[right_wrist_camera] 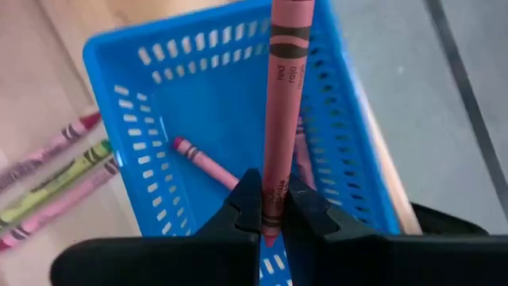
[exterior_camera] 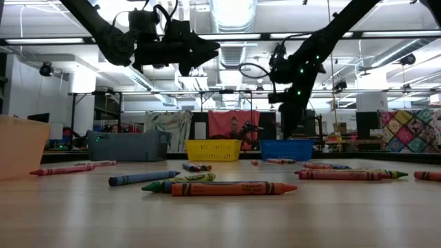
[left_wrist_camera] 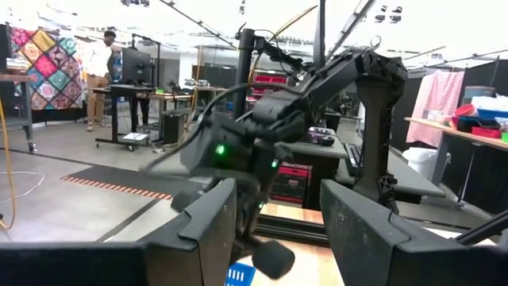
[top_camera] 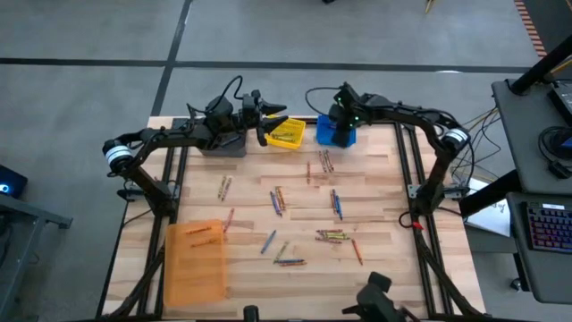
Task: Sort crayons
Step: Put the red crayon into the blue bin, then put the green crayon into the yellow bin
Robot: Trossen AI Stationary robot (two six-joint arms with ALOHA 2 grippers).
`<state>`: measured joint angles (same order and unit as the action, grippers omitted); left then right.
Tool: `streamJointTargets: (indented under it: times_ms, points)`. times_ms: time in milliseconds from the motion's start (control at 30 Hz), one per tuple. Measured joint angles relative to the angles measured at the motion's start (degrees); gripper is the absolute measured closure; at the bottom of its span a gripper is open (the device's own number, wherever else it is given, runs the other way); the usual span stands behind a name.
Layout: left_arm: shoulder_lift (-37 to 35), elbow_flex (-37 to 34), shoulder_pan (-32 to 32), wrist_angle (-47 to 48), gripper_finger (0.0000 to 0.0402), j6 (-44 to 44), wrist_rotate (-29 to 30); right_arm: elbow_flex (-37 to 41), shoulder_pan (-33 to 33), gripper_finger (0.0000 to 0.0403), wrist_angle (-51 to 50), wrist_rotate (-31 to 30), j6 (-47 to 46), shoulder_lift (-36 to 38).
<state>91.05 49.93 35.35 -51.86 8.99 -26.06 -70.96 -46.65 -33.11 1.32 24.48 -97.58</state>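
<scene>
Many crayons (top_camera: 332, 236) lie scattered flat on the wooden table (top_camera: 375, 179). My right gripper (right_wrist_camera: 272, 199) slants down above the blue bin (right_wrist_camera: 159, 95) at the table's far edge, shut on a red crayon (right_wrist_camera: 282, 95). Another red crayon (right_wrist_camera: 202, 161) lies in that bin. My left gripper (left_wrist_camera: 278, 230) hovers open and about level above the yellow bin (top_camera: 286, 134), with nothing between its fingers. My right gripper pinches the red crayon between its two fingertips near the crayon's pointed end (right_wrist_camera: 272, 187). The crayon sticks out crosswise to the fingers, back toward the wrist camera. It slants up over the blue bin's inside, clear of the bin.
A grey bin (top_camera: 225, 146) stands at the far left beside the yellow one. An orange bin (top_camera: 195, 259) sits at the near left. Three crayons (right_wrist_camera: 48, 179) lie on the table just beside the blue bin.
</scene>
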Motion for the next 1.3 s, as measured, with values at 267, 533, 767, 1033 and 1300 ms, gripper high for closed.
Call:
streamJointTargets:
  times_ms: [267,533,767,1033,1300]
  points:
    - [0.0,0.0,0.0,0.0,0.0236,0.6,0.0,0.0,-0.2,0.0390,0.8,-0.1,0.2,-1.2]
    - [0.0,0.0,0.0,0.1,0.0236,0.6,0.0,0.0,-0.2,0.0337,1.9,0.0,-0.5,-1.2]
    - [0.0,0.0,0.0,0.7,0.0236,0.6,0.0,0.0,-0.2,0.0287,2.0,0.0,-2.1,-1.2]
    - [0.0,0.1,-0.3,4.3,0.0236,0.6,0.0,-4.3,-0.1,0.0280,-1.1,0.1,-8.4,-1.0]
    - [-1.7,0.1,-2.2,12.7,0.0236,1.5,-0.1,-11.8,1.6,0.0294,-12.1,0.7,-15.5,-0.3]
